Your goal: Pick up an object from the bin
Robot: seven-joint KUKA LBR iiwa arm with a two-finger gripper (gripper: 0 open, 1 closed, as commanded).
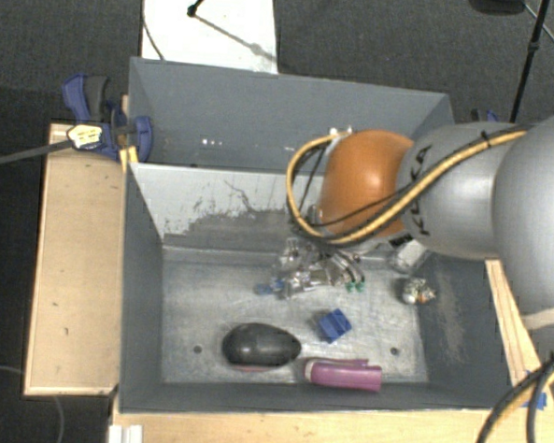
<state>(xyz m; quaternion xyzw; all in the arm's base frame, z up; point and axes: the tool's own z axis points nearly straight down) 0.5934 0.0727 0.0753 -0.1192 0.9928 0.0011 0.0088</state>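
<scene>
Jaws first: whether they're spread or closed can't be made out, because the gripper (313,272) is tucked under the orange wrist cover (359,188) and reads as a tangle of metal, so nothing can be called held. The gripper is seen low over the back-middle of the bin (142,283), close to where the floor meets the rear wall. The nearest loose thing is a small blue block (332,324), lying just in front of it and apart from it. A black oval lump (262,346) and a mauve tube (343,374) are found nearer the front wall, side by side, and a small silvery crumpled thing (414,291) is off to the right. A pale bluish bit (271,287) is spotted at the gripper's left end, though it can't be told whether that's a loose piece or part of the tool. For the step to be done well, probably one target should be settled on, and the blue block looks like the easy one. The gripper should be centred right above it and lined up across its narrow side. It should then be lowered straight so the block isn't shoved away. Closing is best left until the block is clearly bracketed. The rear wall should be kept clear on the lift.
</scene>
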